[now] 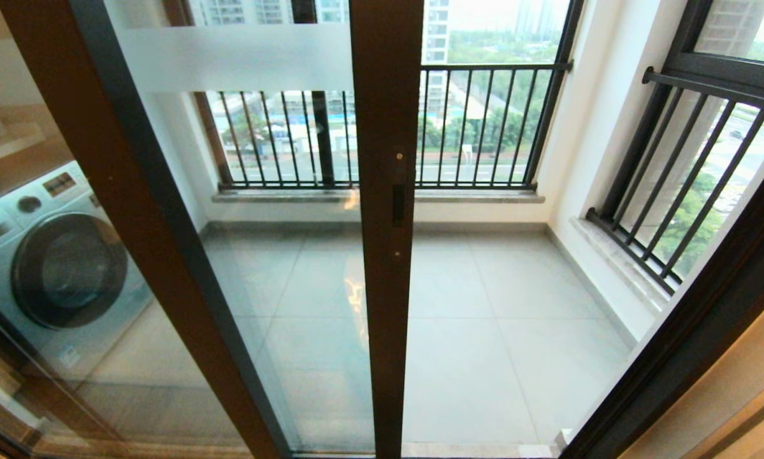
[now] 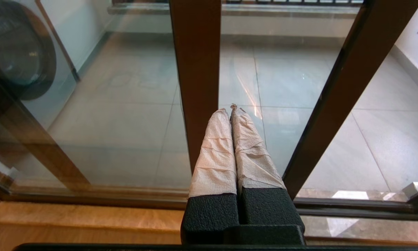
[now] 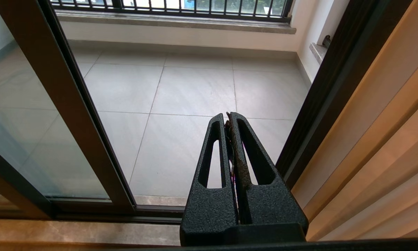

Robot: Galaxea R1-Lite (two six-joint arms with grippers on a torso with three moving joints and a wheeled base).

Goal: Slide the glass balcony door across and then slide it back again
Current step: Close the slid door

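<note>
1. While I am watching the head view, the glass balcony door [image 1: 241,210] is standing part-way across the opening, its brown stile [image 1: 387,255] running down the middle of the doorway and its frosted band [image 1: 235,58] sitting near the top of the pane.
2. I am seeing the small dark lock plate [image 1: 398,204] sitting about half-way up that stile.
3. To the right of the stile the doorway is lying open onto the grey tiled balcony floor [image 1: 503,331], with the black barred railing [image 1: 483,127] beyond it.
4. Left of the stile, behind the glass, a washing machine [image 1: 57,268] is showing.
5. I am holding the left gripper [image 2: 228,108] just in front of the glass pane left of the stile, near it but not clearly touching; its cloth-wrapped fingers [image 2: 215,150] are pressing together with nothing between them.
6. I am keeping the right gripper [image 3: 228,116] to the right of the stile, facing the open gap, its black fingers [image 3: 212,157] closed together and gripping nothing.
</note>
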